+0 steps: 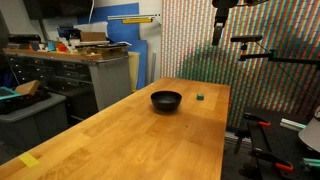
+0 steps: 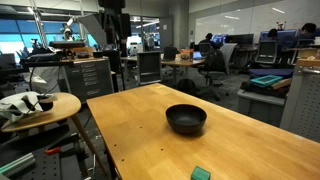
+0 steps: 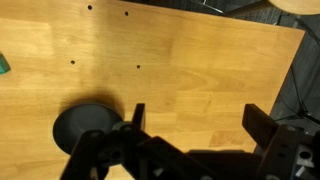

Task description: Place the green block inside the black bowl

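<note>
The black bowl [image 1: 166, 100] stands on the wooden table [image 1: 120, 140], toward its far end; it also shows in the other exterior view [image 2: 186, 119]. The green block [image 1: 201, 97] lies on the table a short way beside the bowl, apart from it, and shows near the table's edge [image 2: 201, 173]. My gripper [image 3: 200, 122] is open and empty, high above the table. In the wrist view the bowl [image 3: 80, 125] lies below, partly hidden by one finger, and the block [image 3: 3, 65] sits at the left edge of the picture.
A round wooden stool [image 2: 40, 108] holding white items stands beside the table. A workbench with drawers [image 1: 90, 70] is off to one side. A yellow tape mark [image 1: 30, 160] lies near the table's front corner. Office desks and chairs [image 2: 215, 65] fill the background.
</note>
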Action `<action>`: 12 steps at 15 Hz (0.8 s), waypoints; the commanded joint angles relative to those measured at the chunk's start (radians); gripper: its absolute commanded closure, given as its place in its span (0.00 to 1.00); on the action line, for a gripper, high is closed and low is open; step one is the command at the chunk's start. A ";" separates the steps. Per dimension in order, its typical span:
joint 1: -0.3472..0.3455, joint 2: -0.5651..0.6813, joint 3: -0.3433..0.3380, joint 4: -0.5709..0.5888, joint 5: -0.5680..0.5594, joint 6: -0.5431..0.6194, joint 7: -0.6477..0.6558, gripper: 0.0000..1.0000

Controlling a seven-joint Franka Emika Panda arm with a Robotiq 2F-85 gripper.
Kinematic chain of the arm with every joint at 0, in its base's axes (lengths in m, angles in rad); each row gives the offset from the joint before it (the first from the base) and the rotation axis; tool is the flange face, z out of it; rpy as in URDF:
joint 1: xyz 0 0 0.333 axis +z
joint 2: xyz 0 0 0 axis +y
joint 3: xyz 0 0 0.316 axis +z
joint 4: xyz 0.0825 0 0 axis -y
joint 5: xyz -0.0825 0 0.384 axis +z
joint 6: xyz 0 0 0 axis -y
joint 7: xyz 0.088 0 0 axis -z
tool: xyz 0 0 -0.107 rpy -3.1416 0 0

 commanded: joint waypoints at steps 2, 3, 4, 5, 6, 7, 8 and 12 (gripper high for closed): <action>-0.016 0.001 0.013 0.008 0.008 -0.004 -0.007 0.00; -0.016 0.000 0.013 0.012 0.008 -0.004 -0.007 0.00; -0.016 0.000 0.013 0.014 0.008 -0.004 -0.007 0.00; -0.016 0.000 0.013 0.014 0.008 -0.004 -0.007 0.00; -0.016 0.000 0.013 0.014 0.008 -0.004 -0.007 0.00; -0.016 0.000 0.013 0.014 0.008 -0.004 -0.007 0.00; -0.016 0.000 0.013 0.014 0.008 -0.004 -0.007 0.00; -0.016 0.000 0.013 0.014 0.008 -0.004 -0.007 0.00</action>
